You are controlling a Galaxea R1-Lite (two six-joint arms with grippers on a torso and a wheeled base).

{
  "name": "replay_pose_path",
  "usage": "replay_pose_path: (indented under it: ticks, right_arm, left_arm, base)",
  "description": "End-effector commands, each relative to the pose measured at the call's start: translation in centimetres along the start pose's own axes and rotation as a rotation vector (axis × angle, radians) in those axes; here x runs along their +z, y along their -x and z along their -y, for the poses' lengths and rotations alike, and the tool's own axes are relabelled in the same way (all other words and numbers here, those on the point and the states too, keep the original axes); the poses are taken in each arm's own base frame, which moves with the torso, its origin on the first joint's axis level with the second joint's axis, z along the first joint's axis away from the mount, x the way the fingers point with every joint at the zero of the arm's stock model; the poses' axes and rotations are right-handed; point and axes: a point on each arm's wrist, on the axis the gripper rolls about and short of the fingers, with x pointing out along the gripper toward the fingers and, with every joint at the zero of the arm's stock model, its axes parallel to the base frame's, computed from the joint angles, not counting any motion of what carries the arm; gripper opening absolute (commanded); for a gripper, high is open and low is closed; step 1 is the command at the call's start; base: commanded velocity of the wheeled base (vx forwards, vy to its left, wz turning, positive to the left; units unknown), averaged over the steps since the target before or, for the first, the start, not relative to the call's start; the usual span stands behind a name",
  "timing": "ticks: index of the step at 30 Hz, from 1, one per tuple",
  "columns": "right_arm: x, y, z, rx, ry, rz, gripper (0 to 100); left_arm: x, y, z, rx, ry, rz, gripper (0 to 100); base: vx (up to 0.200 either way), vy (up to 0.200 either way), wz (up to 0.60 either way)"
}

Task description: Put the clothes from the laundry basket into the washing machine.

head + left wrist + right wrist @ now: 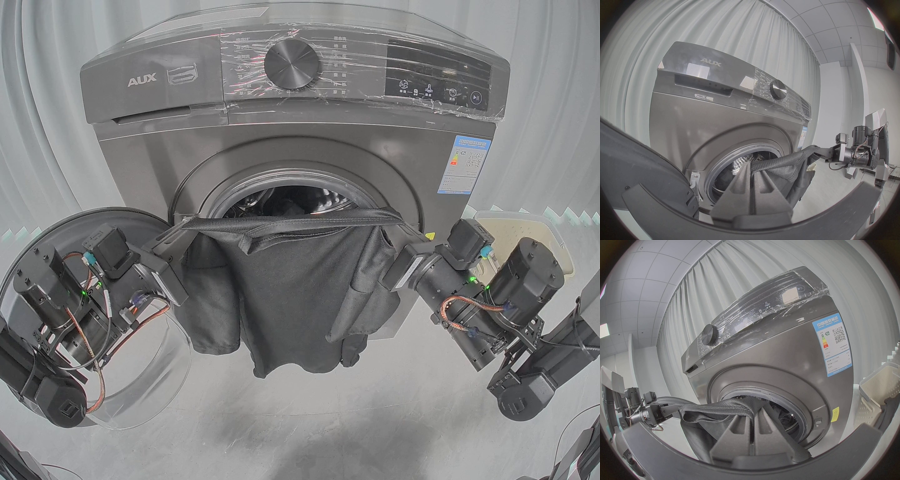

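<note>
Dark garment [281,294]: top edge clamped by left gripper [177,232] and right gripper [392,230], rest hanging below fingers [740,187]. Washing machine [287,144] drum just beyond. Advance both evenly; feed slack in first.

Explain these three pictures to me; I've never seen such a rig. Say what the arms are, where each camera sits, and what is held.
This is a two-armed robot in front of a washing machine. The wide picture comes from a camera on its head, looking down; the other two come from cameras on its wrists. The left tool and right tool are each shut on one end of a dark garment, stretching it across the drum opening; most of the cloth hangs below it. The round door is swung open on the robot's left. A cream laundry basket stands beside the machine on the robot's right.
</note>
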Motion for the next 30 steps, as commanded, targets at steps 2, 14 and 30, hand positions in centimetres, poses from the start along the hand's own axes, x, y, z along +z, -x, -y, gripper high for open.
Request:
replay_pose_path:
  ticks: [2, 14, 30]
  right_arm:
    - [0.2, 0.1, -0.1, 0.004, -0.005, 0.005, 0]
    - [-0.4, 0.3, 0.2, -0.004, -0.008, -0.022, 0]
    - [-6.1, 1.8, 1.4, -0.036, 0.036, -0.240, 100]
  left_arm:
    - [0.2, 0.1, 0.0, -0.001, -0.001, 0.008, 0]
    - [-1.4, -0.4, -0.1, 0.001, 0.006, -0.046, 0]
    - [-3.6, -3.8, 1.3, -0.052, 0.038, -0.067, 0]
  base:
    - [0.000, 0.000, 0.00]
    - [0.000, 0.000, 0.00]
    - [0.000, 0.000, 0.00]
